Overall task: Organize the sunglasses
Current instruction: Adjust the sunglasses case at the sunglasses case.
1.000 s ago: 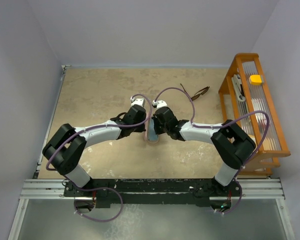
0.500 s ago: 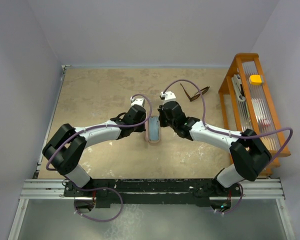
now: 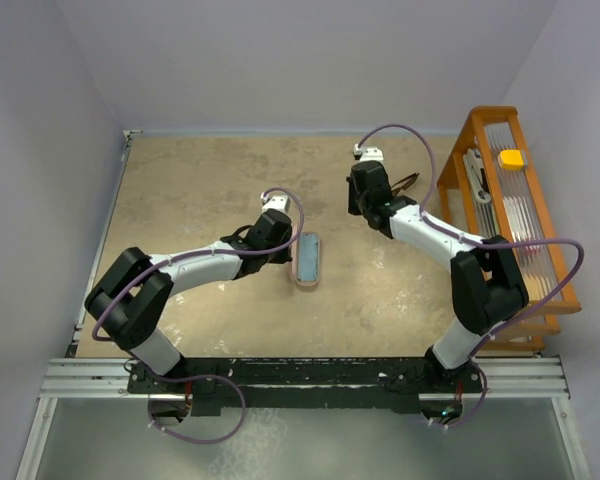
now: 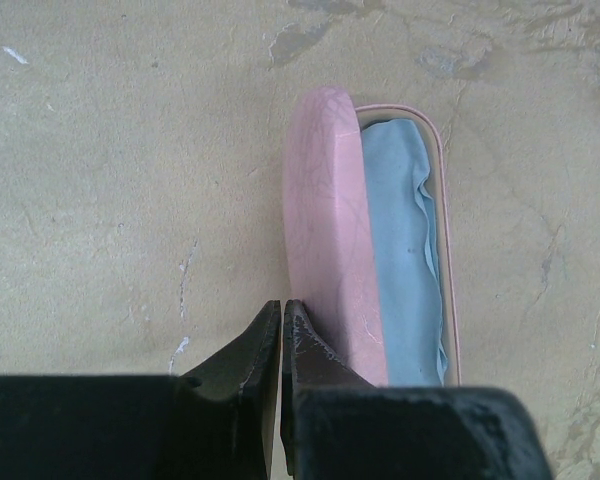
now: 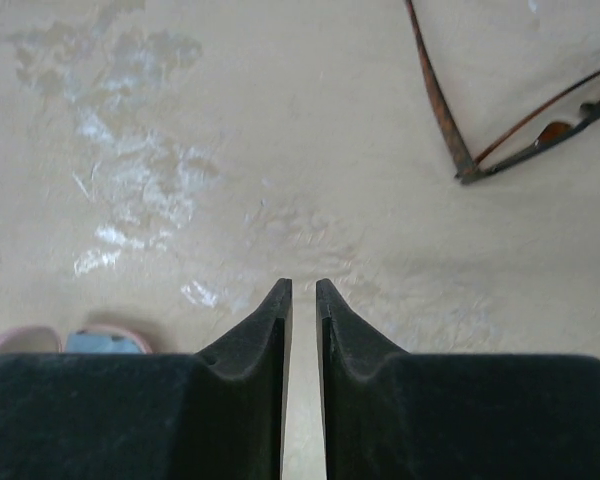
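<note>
The sunglasses [image 3: 401, 185] lie open on the table at the back right, thin brown frame and slim temples; they also show in the right wrist view [image 5: 467, 170] at the upper right. My right gripper [image 3: 363, 200] hovers just left of them, jaws almost together and empty [image 5: 302, 287]. The pink case [image 3: 307, 259] lies open in the middle with the light blue cloth [image 4: 405, 250] inside. My left gripper [image 3: 284, 250] is shut and empty [image 4: 282, 305], its tips against the near end of the raised pink lid [image 4: 325, 230].
An orange wooden rack [image 3: 492, 116] stands along the right edge, holding a yellow item [image 3: 511, 158] and other small things. Purple cables loop above both arms. Walls close the table at the back and left.
My right arm has swung from the case back and right to beside the sunglasses. The case now lies uncovered with the cloth in it. The left arm has not moved.
</note>
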